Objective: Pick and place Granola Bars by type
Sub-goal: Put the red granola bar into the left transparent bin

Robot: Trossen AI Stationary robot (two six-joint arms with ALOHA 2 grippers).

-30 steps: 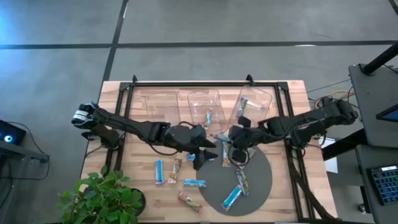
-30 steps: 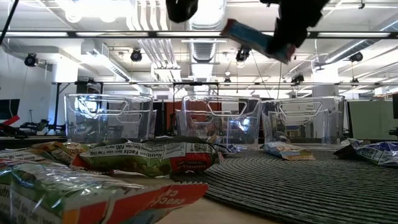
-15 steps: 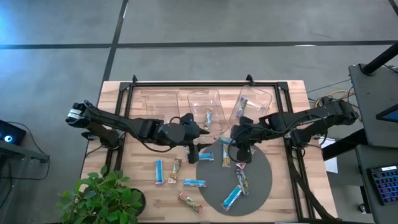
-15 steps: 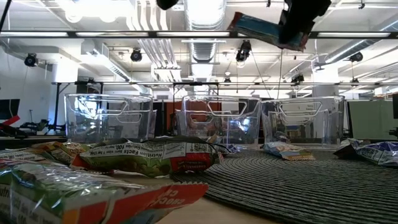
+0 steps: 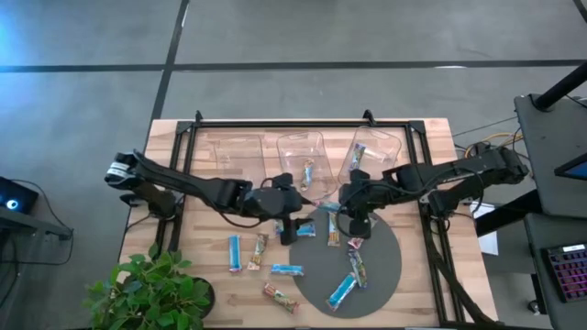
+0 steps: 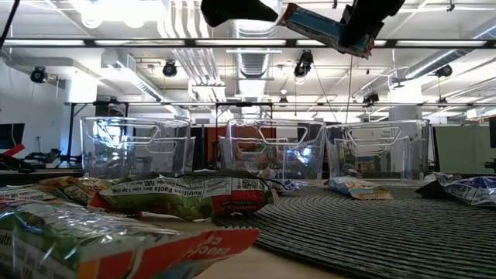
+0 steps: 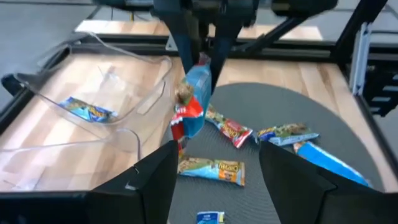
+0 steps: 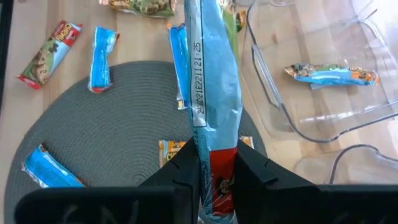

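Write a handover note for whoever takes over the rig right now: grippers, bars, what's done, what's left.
Right gripper: shut on a blue bar, held in the air over the mat.
Left gripper: open and empty, close by at the mat's edge.
Done: one bar in the middle bin, one bar in the right bin. The left bin looks empty.
Left: bin the held bar, then sort the loose bars, about eleven, spread over the mat and the table.

Right gripper (image 8: 216, 163) clamped, left gripper (image 7: 214, 163) spread
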